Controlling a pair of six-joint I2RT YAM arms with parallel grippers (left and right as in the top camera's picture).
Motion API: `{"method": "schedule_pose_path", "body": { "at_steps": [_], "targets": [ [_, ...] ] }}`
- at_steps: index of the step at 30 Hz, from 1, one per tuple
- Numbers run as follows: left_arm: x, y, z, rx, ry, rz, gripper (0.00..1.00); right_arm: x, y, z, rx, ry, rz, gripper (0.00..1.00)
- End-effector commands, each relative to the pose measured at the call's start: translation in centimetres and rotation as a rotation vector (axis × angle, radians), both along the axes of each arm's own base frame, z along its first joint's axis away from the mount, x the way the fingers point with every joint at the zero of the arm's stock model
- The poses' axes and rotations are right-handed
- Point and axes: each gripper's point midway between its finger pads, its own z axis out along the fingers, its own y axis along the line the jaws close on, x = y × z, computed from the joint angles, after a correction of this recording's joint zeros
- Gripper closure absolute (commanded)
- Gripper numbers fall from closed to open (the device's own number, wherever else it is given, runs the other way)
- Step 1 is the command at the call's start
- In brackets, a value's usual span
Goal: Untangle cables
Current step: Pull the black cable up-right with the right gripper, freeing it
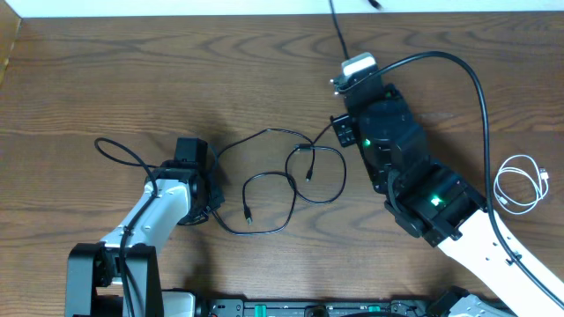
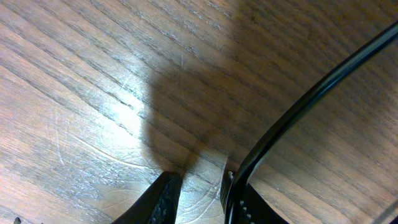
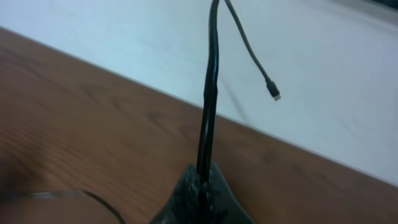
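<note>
One white cable (image 1: 518, 185) — left end effector (image 2: 196, 196) apart, right end effector (image 3: 202, 179) clamping black cable (image 3: 212, 74).

Black cables (image 1: 291, 180) tangled mid-desk (image 1: 132, 79); white cable (image 1: 518, 183) well apart.
The thin black cables lie in overlapping loops with small plug ends inside. One black strand (image 3: 208, 93) stands taut, its plug dangling. The short white cable is coiled at the right.

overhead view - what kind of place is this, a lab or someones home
Most likely a robotics lab bench: a left arm and right arm work at a wooden table, with loose black cables and a coiled white cable laid out.
</note>
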Motion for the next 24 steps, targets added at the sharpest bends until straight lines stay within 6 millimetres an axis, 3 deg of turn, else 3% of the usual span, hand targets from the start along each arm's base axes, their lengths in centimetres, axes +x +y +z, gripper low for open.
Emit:
{"method": "schedule_pose_path", "body": {
  "at_steps": [1,4,5,10,24],
  "targets": [
    [-2.0,1.1,-1.5,0.056,0.074,0.025,0.71,1.0,-3.1,-2.4,-0.056,0.063,-0.156,0.99],
    [-2.0,1.2,-1.5,0.056,0.075,0.025,0.71,1.5,-4.9,-5.2,-0.092,0.154,-0.218,0.99],
    [-2.0,1.1,-1.5,0.056,0.074,0.025,0.71,2.0,-6.5,-7.2,-0.109,0.216,-0.272,0.99],
    [-2.0,1.2,-1.5,0.056,0.075,0.025,0.71,2.8,-9.8,-11.7,-0.126,0.355,-0.404,0.99],
    [-2.0,1.1,-1.5,0.056,0.074,0.026,0.71,3.3,-16.7,-21.5,-0.240,0.656,-0.587,0.99]
  ]
}}
